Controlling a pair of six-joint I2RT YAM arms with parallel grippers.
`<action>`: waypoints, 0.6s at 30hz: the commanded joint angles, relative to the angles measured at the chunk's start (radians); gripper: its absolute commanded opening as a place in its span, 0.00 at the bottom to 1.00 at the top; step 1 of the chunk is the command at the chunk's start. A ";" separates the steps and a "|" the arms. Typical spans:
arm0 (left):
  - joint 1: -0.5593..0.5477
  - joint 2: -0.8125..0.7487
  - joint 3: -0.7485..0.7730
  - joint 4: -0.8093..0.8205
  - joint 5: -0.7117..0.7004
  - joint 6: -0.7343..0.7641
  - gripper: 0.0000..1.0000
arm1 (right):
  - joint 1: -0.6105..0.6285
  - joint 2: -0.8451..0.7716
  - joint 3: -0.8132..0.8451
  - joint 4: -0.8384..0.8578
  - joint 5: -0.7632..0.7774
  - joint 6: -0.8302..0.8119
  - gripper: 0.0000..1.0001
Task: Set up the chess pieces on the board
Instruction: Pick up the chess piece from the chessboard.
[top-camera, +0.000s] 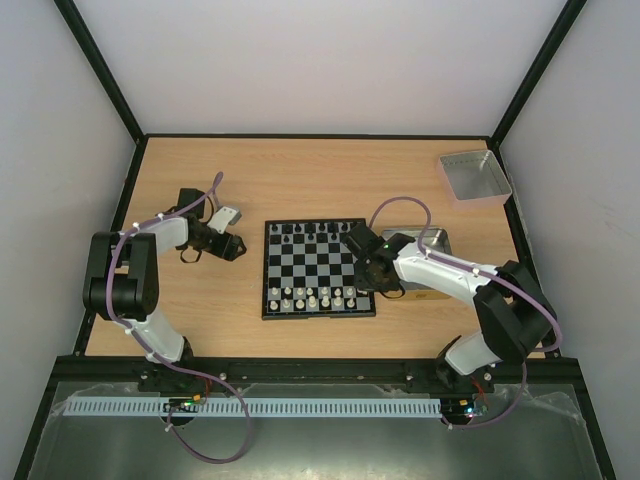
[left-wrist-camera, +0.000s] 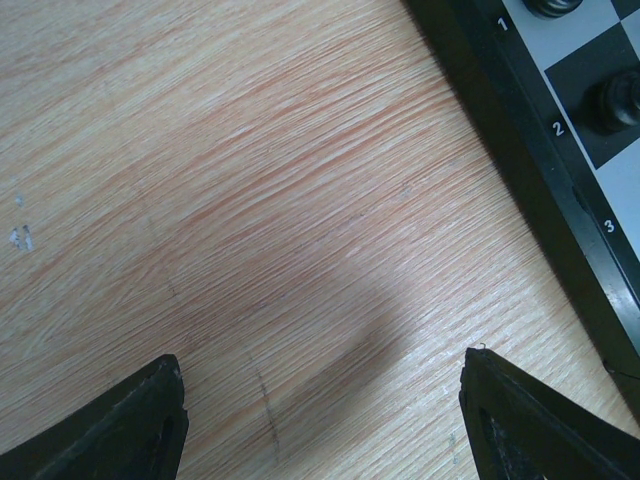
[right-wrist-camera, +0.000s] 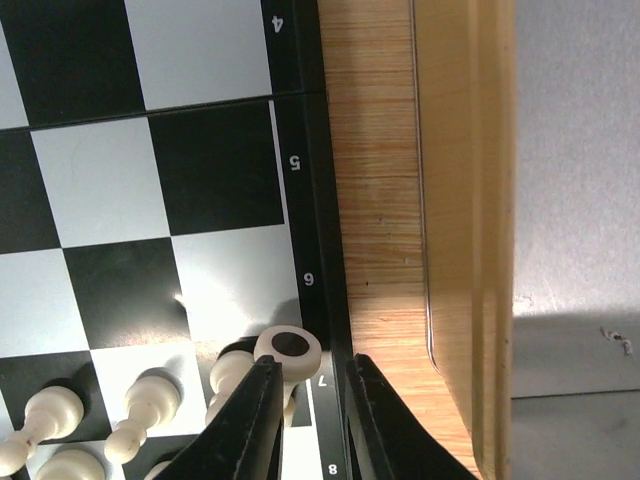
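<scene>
The board (top-camera: 318, 268) lies mid-table, with black chess pieces (top-camera: 312, 233) on its far rows and white chess pieces (top-camera: 318, 297) on its near rows. My right gripper (top-camera: 366, 264) hovers over the board's right rim (right-wrist-camera: 300, 200). Its jaws (right-wrist-camera: 315, 400) stand a narrow gap apart with nothing between them. A tilted white piece (right-wrist-camera: 288, 346), its dark base facing the camera, leans at the left fingertip (right-wrist-camera: 262, 385) beside upright white pawns (right-wrist-camera: 150, 398). My left gripper (top-camera: 232, 246) is wide open and empty (left-wrist-camera: 325, 400) over bare wood, left of the board's rim (left-wrist-camera: 520, 130). Two black pieces (left-wrist-camera: 620, 100) show there.
A tan-rimmed tray (top-camera: 432, 240) sits right of the board, partly under my right arm; its rim (right-wrist-camera: 465, 200) runs close beside the board's edge. A grey metal tray (top-camera: 475, 176) stands at the back right. Black frame rails border the table.
</scene>
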 joint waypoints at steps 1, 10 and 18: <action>0.001 0.079 -0.042 -0.115 -0.033 -0.014 0.75 | -0.009 0.013 0.033 -0.001 0.008 -0.015 0.17; 0.001 0.077 -0.041 -0.116 -0.033 -0.014 0.75 | -0.011 0.013 0.040 0.000 -0.011 -0.012 0.18; 0.001 0.077 -0.041 -0.115 -0.033 -0.014 0.75 | -0.011 0.013 0.030 0.002 -0.008 -0.010 0.18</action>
